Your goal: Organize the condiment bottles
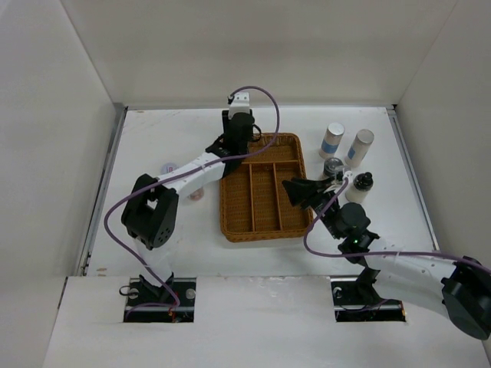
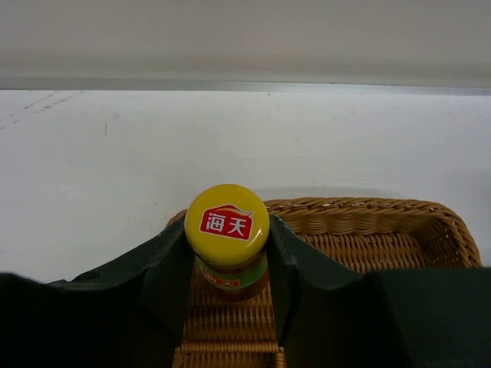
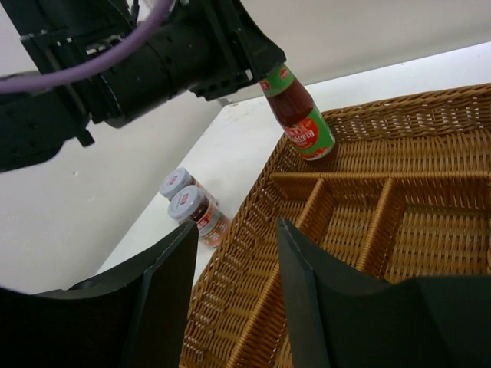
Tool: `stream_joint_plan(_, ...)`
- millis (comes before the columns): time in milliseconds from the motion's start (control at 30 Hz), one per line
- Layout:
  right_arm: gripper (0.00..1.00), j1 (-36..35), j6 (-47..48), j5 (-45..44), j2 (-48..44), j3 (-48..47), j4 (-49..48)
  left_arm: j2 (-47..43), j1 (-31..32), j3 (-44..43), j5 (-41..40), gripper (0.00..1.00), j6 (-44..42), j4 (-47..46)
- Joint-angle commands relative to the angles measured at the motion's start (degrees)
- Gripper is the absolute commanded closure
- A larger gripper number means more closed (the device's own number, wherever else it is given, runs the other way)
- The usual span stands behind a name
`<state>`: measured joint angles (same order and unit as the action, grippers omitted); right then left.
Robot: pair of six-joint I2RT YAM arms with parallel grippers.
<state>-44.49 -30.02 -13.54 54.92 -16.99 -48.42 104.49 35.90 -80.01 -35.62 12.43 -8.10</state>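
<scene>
My left gripper [image 1: 245,147] is shut on the yellow-capped dark sauce bottle [image 2: 227,230], whose base rests, tilted, in the far-left corner of the wicker tray [image 1: 261,234]. The bottle also shows in the right wrist view [image 3: 303,123]. My right gripper [image 1: 295,190] is open and empty over the tray's right side. Two white blue-labelled shakers [image 1: 332,140] [image 1: 359,147], a dark-lidded jar [image 1: 334,167] and a black-capped pale bottle [image 1: 358,186] stand right of the tray. Two white-lidded dark jars [image 1: 169,167] [image 1: 196,194] lie left of it.
The tray has one cross compartment at the far end and three long ones [image 3: 383,222] running toward me. White walls enclose the table on three sides. The left arm's purple cable loops over the tray's far edge [image 1: 268,115].
</scene>
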Motion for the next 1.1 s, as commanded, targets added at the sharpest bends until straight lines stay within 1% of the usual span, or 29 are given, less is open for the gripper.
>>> stream_joint_plan(0, 0.46, 0.76, -1.27, -0.79, 0.19, -0.14, -2.29, -3.06, 0.18, 2.12, -1.03, 0.80, 1.90, -11.58)
stream_joint_plan(67, 0.43, 0.77, -1.27, -1.05, 0.37, -0.23, -2.20, -3.32, 0.26, 5.98, -2.00, 0.76, 3.04, -14.13)
stream_joint_plan(200, 0.38, 1.38, -1.36, -2.72, 0.46, -0.06, -1.85, -4.11, 0.79, 10.65, -4.20, 0.58, 3.22, -17.12)
stream_joint_plan(267, 0.35, 1.56, -1.18, -3.68, -0.33, -0.06, -1.06, -4.47, 1.06, 11.62, -4.29, 0.48, 3.22, -18.09)
stream_joint_plan(333, 0.31, 2.08, -1.09, -5.09, -0.77, -0.06, -0.10, -5.34, 1.32, 11.80, -3.94, 0.41, 2.96, -18.09)
stream_joint_plan(467, 0.26, 2.35, -0.48, -5.71, -1.48, -1.20, 2.71, -8.15, 2.11, 12.24, -3.85, 0.22, 2.52, -18.36)
stream_joint_plan(533, 0.24, 2.96, -0.13, -5.71, -2.00, -1.90, 4.21, -10.69, 2.46, 12.42, -4.02, 0.14, 2.43, -17.92)
stream_joint_plan(600, 0.25, 3.92, -0.13, -5.71, -3.14, -3.65, 7.62, -14.73, 3.16, 14.17, -4.46, 0.09, 2.25, -18.53)
stream_joint_plan(667, 0.30, 4.54, -0.21, -5.71, -4.81, -6.55, 13.50, -18.86, 3.78, 16.71, -4.64, 0.07, 2.60, -19.58)
stream_joint_plan(700, 0.38, 4.81, -0.04, -5.88, -5.86, -9.00, 18.32, -21.93, 4.30, 18.99, -4.73, 0.07, 2.86, -20.81)
stream_joint_plan(733, 0.44, 5.16, -0.04, -6.14, -6.22, -10.50, 20.89, -23.78, 4.74, 20.58, -4.81, 0.08, 3.13, -21.51)
stream_joint_plan(800, 0.63, 6.56, 0.22, -6.85, -6.23, -14.71, 27.47, -29.05, 6.32, 25.40, -4.90, 0.11, 3.74, -23.10)
stream_joint_plan(833, 0.68, 7.61, 0.31, -7.46, -5.79, -16.82, 30.90, -31.69, 7.29, 28.21, -4.64, 0.18, 4.53, -24.06)
stream_joint_plan(867, 0.72, 8.58, 0.49, -8.07, -5.18, -18.93, 34.24, -33.98, 7.99, 30.85, -4.12, 0.28, 5.49, -25.03)
stream_joint_plan(900, 0.74, 9.81, 0.75, -8.86, -4.47, -20.78, 37.58, -35.83, 8.78, 33.40, -3.33, 0.41, 6.72, -25.91)
stream_joint_plan(933, 0.74, 11.12, 0.93, -9.92, -3.86, -22.28, 40.48, -37.41, 9.66, 35.60, -1.67, 0.53, 7.95, -26.26)
stream_joint_plan(967, 0.73, 12.44, 1.36, -10.80, -3.07, -23.77, 43.30, -38.91, 10.45, 37.80, 0.35, 0.61, 9.01, -26.35)
stream_joint_plan(1000, 0.71, 13.76, 2.24, -11.50, -2.19, -25.09, 45.85, -40.40, 11.07, 40.34, 1.85, 0.67, 10.15, -26.88)
stream_joint_plan(1033, 0.65, 15.08, 3.12, -12.47, -1.40, -26.15, 47.70, -41.72, 11.95, 43.07, 3.00, 0.69, 12.42, -27.58)
stream_joint_plan(1067, 0.55, 16.31, 3.82, -13.08, -0.61, -27.20, 49.63, -42.69, 13.09, 45.79, 4.23, 0.70, 14.19, -28.80)
